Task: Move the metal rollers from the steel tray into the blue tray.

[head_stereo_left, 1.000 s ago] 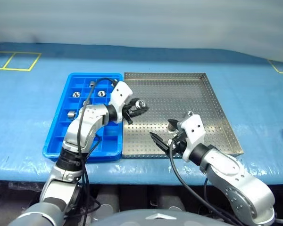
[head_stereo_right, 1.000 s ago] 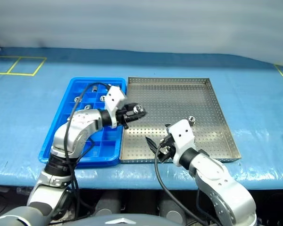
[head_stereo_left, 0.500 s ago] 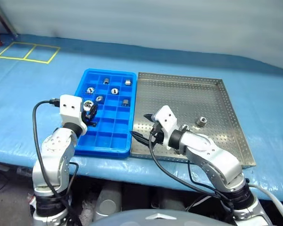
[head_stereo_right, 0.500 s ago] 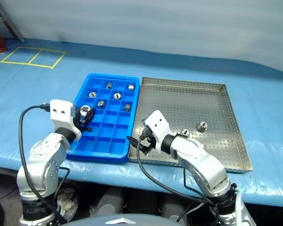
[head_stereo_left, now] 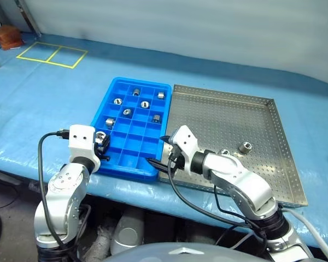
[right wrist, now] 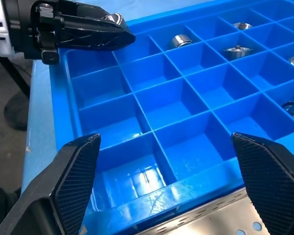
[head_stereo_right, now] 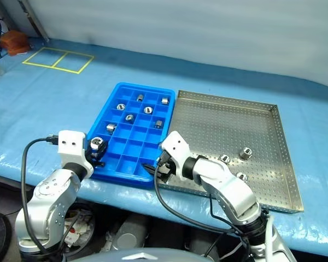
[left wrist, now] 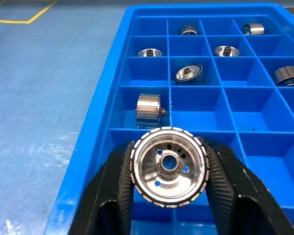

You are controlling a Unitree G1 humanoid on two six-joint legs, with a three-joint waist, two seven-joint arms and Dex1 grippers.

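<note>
At the far left, the left gripper (left wrist: 169,196) is clamped on one metal roller (left wrist: 169,167), holding it over the near left corner of the blue tray (head_stereo_left: 113,94), just inside that tray's left rim. Seven rollers already sit in the tray's far compartments; the near rows are bare. The right gripper (right wrist: 166,171) hovers with its fingers spread wide and nothing between them, over the seam where the blue tray's near right corner touches the steel tray (head_stereo_left: 287,147). Three loose rollers (head_stereo_right: 244,152) lie in the steel tray's near right part, most of its perforated floor bare, on the blue worktop (head_stereo_left: 54,93).
</note>
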